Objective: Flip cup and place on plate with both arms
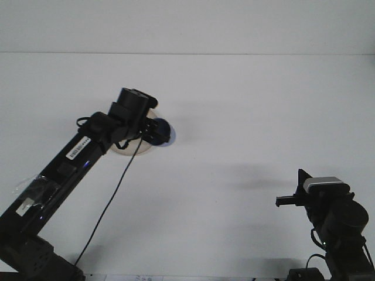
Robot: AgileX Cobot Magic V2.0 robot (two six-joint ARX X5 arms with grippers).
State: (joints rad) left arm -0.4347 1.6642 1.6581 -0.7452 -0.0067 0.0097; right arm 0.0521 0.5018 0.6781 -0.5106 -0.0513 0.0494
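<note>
Idleness describes my right gripper (280, 201), which sits nearest the camera and well apart from the plate (132, 151), low at the right of the table (246, 117); its dark fingers point left, and I cannot tell whether they are parted or closed. Farther out, my left arm (70, 164) reaches diagonally up to the plate. My left gripper (153, 132) is clenched on the blue cup (163, 132), holding it at the plate's right edge, seemingly just above it. The plate, pale and round, is mostly hidden behind my wrist, with only its near rim showing.
</note>
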